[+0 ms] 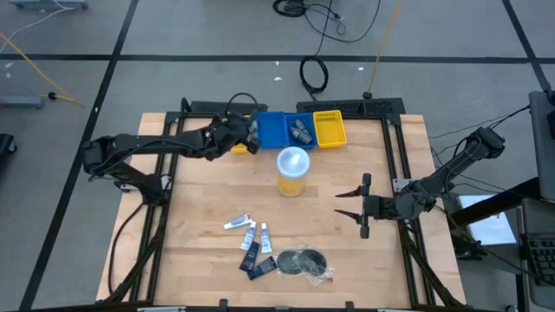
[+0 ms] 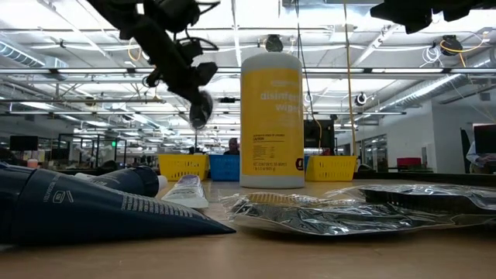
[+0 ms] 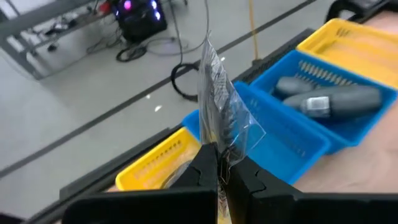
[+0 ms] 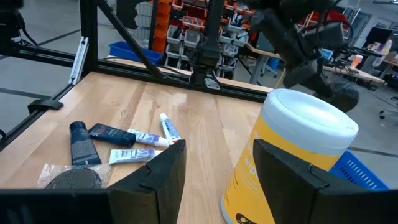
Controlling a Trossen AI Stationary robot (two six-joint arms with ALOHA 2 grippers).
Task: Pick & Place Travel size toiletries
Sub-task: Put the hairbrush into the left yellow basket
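Note:
My left gripper (image 1: 249, 136) is at the far edge above the bins, shut on a clear packet (image 3: 222, 102) with a round dark item inside; the packet also shows in the low view (image 2: 200, 108). The other travel size toiletries lie near the front edge: white tubes (image 1: 239, 223), dark mini bottles (image 1: 250, 256) and round dark packets (image 1: 301, 260). My right gripper (image 1: 363, 208) hovers open to the right of the yellow canister (image 1: 293, 171), with nothing between its fingers. My left gripper pinches the clear packet by one edge (image 3: 219, 151) between its two fingers. The fingers slant downward toward the far edge. The packet sticks out past the fingertips, lifted clear above the bins.
A row of bins stands along the far edge: a yellow one (image 3: 155, 158) under the left gripper, a blue one (image 1: 272, 128), a blue one holding grey items (image 1: 303, 131) and a yellow one (image 1: 329, 128). The tall yellow canister with its pale lid (image 4: 298, 149) stands mid-table.

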